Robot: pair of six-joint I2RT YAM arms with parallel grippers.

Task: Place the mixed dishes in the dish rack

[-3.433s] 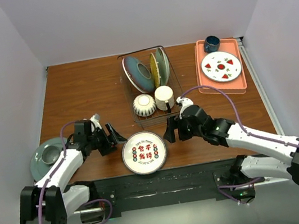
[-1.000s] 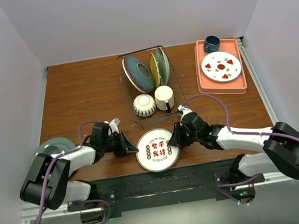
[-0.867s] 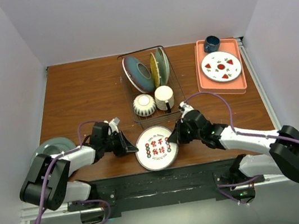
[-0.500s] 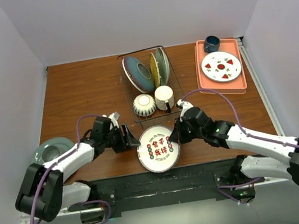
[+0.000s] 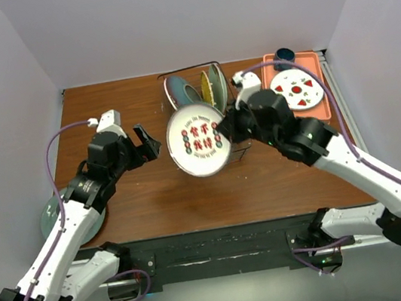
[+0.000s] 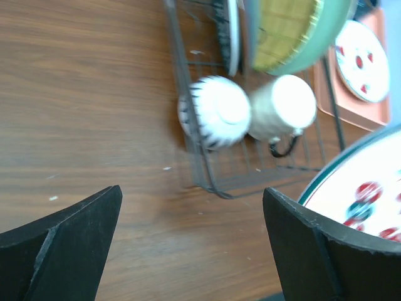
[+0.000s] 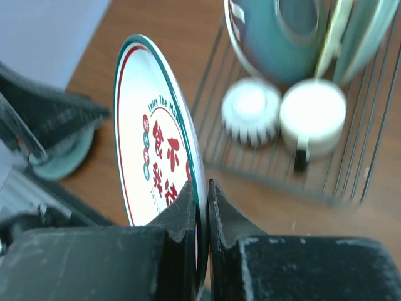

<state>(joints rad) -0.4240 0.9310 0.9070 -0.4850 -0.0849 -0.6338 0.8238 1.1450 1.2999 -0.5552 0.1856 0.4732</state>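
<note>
Wide bench (image 5: 104, 120), and at its far middle the dish rack (image 5: 189, 69) is part filled. The orange tray (image 5: 318, 71) far right holds a watermelon plate (image 5: 298, 89) and dark mug (image 5: 284, 54), not yet loaded. The printed plate (image 5: 199, 139) is up on edge by the rack's near end, right gripper (image 7: 200, 194) clamped on its rim. A teal plate (image 5: 49, 214) waits near left. The upright dishes (image 5: 180, 96), striped bowl (image 6: 216, 113) and cream mug (image 6: 282, 110) are racked. The left gripper (image 5: 147, 141) gapes empty

A brown wooden table (image 5: 111, 119) stands between pale walls (image 5: 164, 19). An orange tray (image 5: 309, 58) lies at its far right corner.
</note>
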